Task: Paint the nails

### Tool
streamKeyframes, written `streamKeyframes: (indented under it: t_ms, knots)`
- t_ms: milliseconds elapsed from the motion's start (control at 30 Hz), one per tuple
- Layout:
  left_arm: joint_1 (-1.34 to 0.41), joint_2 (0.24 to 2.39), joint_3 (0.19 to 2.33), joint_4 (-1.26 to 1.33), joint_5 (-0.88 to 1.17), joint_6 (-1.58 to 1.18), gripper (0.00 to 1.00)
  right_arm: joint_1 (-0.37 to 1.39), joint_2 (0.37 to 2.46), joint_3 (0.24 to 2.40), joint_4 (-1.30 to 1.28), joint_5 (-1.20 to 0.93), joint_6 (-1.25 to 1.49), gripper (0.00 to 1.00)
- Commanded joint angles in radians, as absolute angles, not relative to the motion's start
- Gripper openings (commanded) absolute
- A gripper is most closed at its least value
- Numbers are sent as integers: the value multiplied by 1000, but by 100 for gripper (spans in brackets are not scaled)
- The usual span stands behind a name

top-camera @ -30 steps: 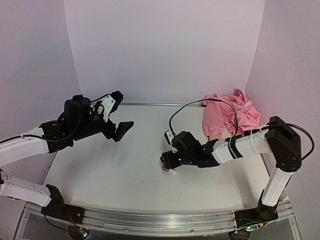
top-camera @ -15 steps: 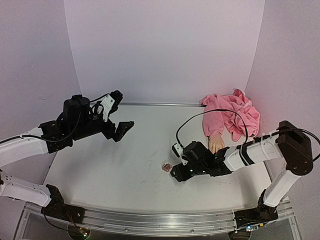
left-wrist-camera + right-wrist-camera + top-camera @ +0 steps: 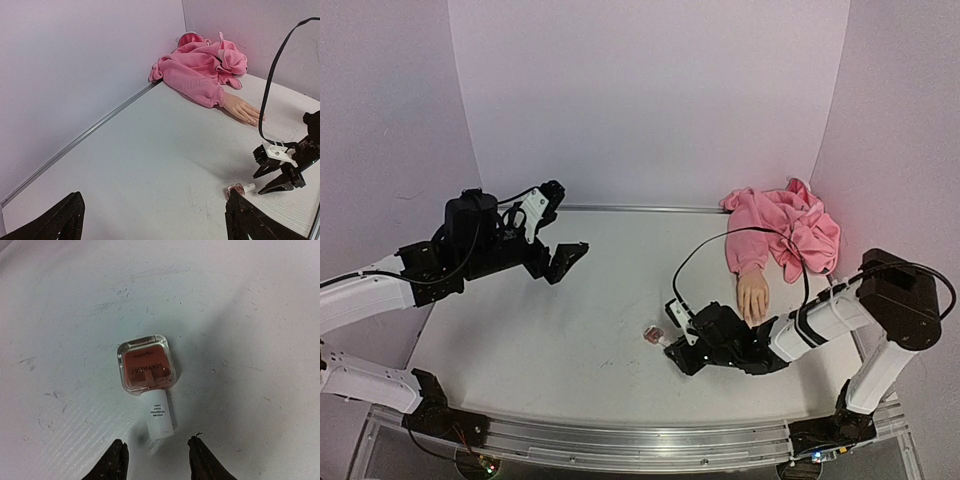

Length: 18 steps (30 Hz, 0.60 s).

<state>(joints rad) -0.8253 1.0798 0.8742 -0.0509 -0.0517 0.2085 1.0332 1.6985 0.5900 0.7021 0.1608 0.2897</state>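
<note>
Table: a white table (image 3: 570, 340) with pale walls on the left, far and right sides.

Nails: the nails (image 3: 261, 120) are on the fingertips of the mannequin hand (image 3: 753, 296), in the right part of the table. The fingers point to the near edge. The nails are too small to tell if there is any colour on them.

Mannequin hand: it lies flat on the table and comes out of a pink sleeve (image 3: 785, 232), which is piled in the far right corner.

Polish bottle: a small square polish bottle (image 3: 146, 365) with pinkish content lies on its side near the middle of the table, to the left of the mannequin hand and apart from it. Its white cap (image 3: 157, 416) points to the right gripper.

Right gripper: the right gripper (image 3: 672, 346) is low over the table, just to the right of the bottle. It is released: the two dark fingertips (image 3: 118, 460) stand apart, wider than the cap, and nothing is between them. The end of the cap lies just in front of the gap and touches no finger.

Left gripper: the left gripper (image 3: 563, 225) hangs above the far left part of the table, well apart from the bottle and the hand. Its fingers are spread wide and it holds nothing.

Cable: a black cable (image 3: 695, 250) makes an arc above the right arm.
</note>
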Motion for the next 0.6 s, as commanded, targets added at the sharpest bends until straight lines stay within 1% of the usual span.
streamKeyframes:
  t_ms: [0,200,300,367,500,567]
  knots:
    - [-821,1057,880,-4,-32,201,99,1039,1728,534,880,205,253,43]
    - [-821,1057,880,-5,-28,202,100,1040,1795,506,995,203,222,39]
    - [-821,1056,879,-5,-22,200,99,1040,1825,493,1056,219,193,35]
    - [-821,1057,882,-5,-17,201,100,1039,1847,504,1070,192,168,32]
    - [-821,1052,878,-4,-14,201,99,1035,1879,529,1071,148,143,31]
    - [-821,1050,878,-4,-12,201,99,1024,1898,542,1071,131,136,27]
